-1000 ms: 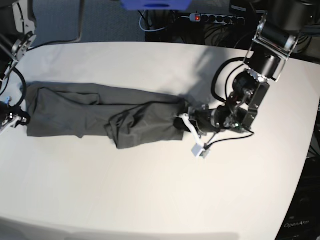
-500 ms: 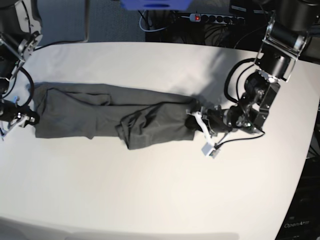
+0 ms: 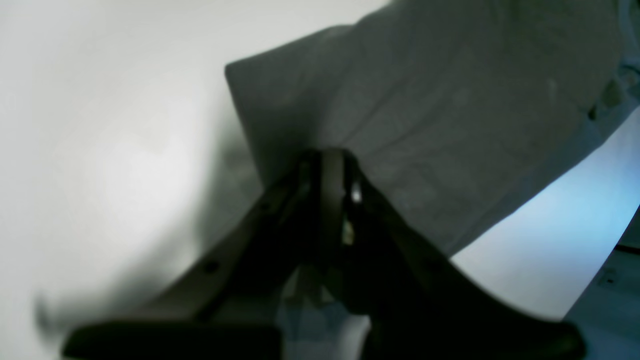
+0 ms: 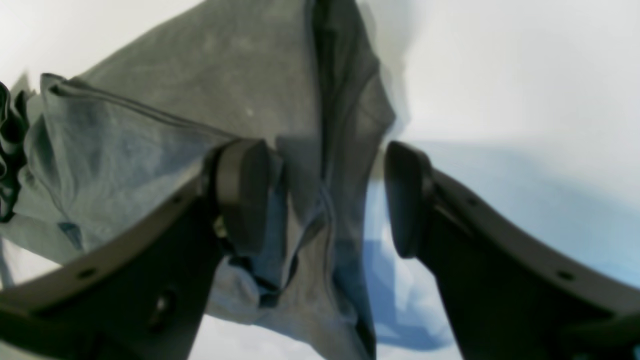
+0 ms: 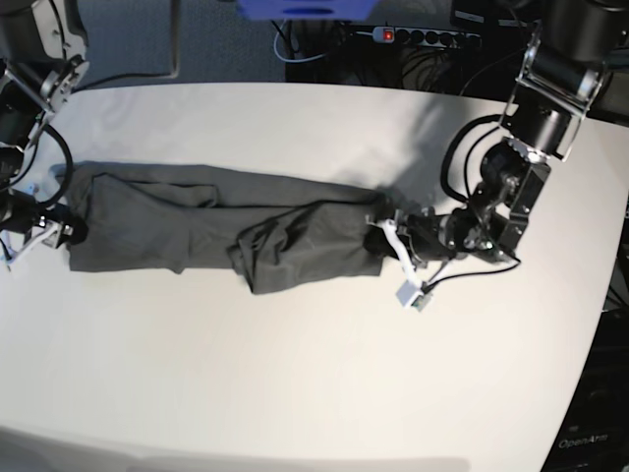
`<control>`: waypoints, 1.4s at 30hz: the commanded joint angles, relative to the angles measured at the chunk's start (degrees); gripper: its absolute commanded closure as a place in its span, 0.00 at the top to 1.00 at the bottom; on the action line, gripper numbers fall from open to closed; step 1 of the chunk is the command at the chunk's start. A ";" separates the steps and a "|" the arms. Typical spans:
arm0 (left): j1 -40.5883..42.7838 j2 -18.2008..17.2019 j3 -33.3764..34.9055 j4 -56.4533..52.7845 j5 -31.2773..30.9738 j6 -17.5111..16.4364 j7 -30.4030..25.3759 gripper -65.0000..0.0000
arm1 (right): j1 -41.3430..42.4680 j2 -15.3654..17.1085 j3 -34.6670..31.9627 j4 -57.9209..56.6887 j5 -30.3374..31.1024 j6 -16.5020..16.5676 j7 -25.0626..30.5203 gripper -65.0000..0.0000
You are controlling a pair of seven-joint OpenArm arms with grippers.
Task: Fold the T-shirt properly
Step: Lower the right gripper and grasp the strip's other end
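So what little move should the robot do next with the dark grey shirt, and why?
Probably the right gripper should close on the dark grey soft T-shirt: its jaws stand open with a fold of cloth loose between them. The shirt lies stretched long on the white table, and the left gripper is shut on the other end.

Thin matt grey cloth T-shirt (image 5: 197, 221) lies on a smooth white table (image 5: 295, 383).
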 commanded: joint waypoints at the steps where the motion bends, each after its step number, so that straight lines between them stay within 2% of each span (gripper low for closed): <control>1: 1.19 -1.36 0.36 -1.24 7.53 3.40 6.56 0.03 | 1.16 1.29 0.15 0.85 0.72 0.19 0.64 0.56; 10: 1.19 -1.36 0.36 -1.15 7.36 3.40 6.56 0.03 | -0.42 -0.47 0.15 0.85 0.98 0.19 0.37 0.56; 18: 1.19 -1.36 0.27 -1.15 7.09 3.49 6.65 0.03 | -0.77 -4.77 0.15 0.85 0.98 0.19 0.20 0.55; 20: 1.19 -1.36 0.27 -1.15 7.09 3.49 6.65 0.03 | -0.77 -4.86 0.15 0.85 0.98 0.19 -0.50 0.50; 27: 1.19 -1.36 0.27 -1.15 7.01 3.49 6.65 0.03 | -0.77 -4.86 0.06 0.85 0.81 0.19 -1.03 0.14; 31: 1.19 -1.36 0.27 -1.15 7.01 3.40 6.65 0.03 | -0.77 -4.77 -0.12 0.93 0.72 0.19 -1.03 0.00; 37: 1.10 -1.28 0.19 -1.15 6.92 3.40 6.65 0.03 | -0.86 -3.63 -0.65 1.20 0.72 0.19 -0.94 0.01; 42: 1.01 -1.28 0.19 -1.06 6.92 3.31 6.65 0.03 | -0.86 -2.05 -6.18 4.98 -0.07 0.19 -0.59 0.01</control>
